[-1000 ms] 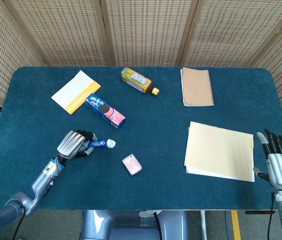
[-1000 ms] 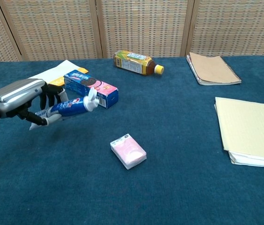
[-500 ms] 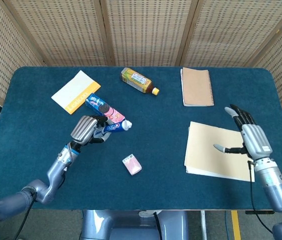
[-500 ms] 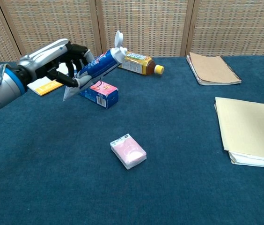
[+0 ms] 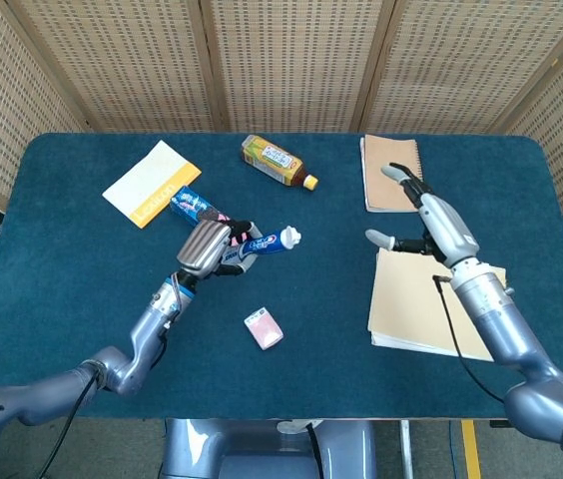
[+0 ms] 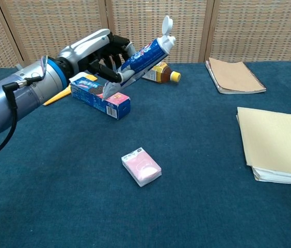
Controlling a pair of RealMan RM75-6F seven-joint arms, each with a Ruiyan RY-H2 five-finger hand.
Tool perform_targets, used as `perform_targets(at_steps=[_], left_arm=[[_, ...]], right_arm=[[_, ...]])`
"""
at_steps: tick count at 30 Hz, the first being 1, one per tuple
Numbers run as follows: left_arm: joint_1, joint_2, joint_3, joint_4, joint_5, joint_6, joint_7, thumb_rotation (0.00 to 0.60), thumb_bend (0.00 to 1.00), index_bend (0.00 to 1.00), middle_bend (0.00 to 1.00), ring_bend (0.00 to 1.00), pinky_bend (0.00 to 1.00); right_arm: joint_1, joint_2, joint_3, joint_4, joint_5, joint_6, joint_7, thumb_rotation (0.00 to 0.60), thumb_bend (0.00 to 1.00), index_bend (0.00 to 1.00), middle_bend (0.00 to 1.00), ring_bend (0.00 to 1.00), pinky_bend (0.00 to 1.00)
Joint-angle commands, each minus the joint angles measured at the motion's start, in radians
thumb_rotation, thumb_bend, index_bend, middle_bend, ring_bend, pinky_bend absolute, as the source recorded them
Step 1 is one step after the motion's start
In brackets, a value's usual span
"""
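Observation:
My left hand (image 5: 210, 246) (image 6: 95, 51) grips a blue and white toothpaste tube (image 5: 267, 241) (image 6: 144, 56) and holds it up off the table, white cap pointing up and to the right. Just behind it lies a blue cookie box (image 5: 190, 205) (image 6: 100, 96). In the head view my right hand (image 5: 433, 222) hovers open with fingers spread, above the gap between the brown spiral notebook (image 5: 393, 173) and the cream pad (image 5: 431, 307). The chest view does not show the right hand.
A small pink packet (image 5: 264, 328) (image 6: 141, 166) lies near the table's front. A tea bottle (image 5: 279, 162) (image 6: 158, 73) lies on its side at the back. A yellow and white booklet (image 5: 152, 183) sits far left. The blue table (image 5: 62, 269) ends at wicker screens.
My left hand carried the toothpaste up and to the right, past the cookie box. My right hand came in from the table's right edge to above the notebook and pad.

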Motion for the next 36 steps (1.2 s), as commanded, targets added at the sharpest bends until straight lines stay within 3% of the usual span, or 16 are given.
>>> perform_targets(at_steps=[1,9,18,36], left_arm=[[-0.025,-0.021,-0.017,-0.006,-0.018,-0.018,0.022,0.6,0.46,0.75,0.61,0.52,0.55],[-0.096,-0.08,-0.06,-0.007,-0.074,-0.068,0.081,0.6,0.46,0.75,0.61,0.52,0.55],[-0.165,-0.125,-0.113,0.019,-0.141,-0.114,0.122,0.6,0.46,0.76,0.62,0.52,0.56],[-0.19,-0.144,-0.135,0.006,-0.195,-0.122,0.102,0.6,0.46,0.76,0.62,0.52,0.56]], right_arm=[[0.077,-0.019,0.04,-0.009,0.085,-0.05,-0.006,0.114,0.0,0.0,0.0,0.0,0.0],[0.221,-0.092,0.059,0.0,0.216,-0.06,-0.066,0.112,0.0,0.0,0.0,0.0,0.0],[0.338,-0.181,0.026,0.046,0.325,-0.047,-0.145,0.113,0.0,0.0,0.0,0.0,0.0],[0.35,-0.25,-0.025,0.113,0.335,-0.007,-0.167,0.113,0.0,0.0,0.0,0.0,0.0]])
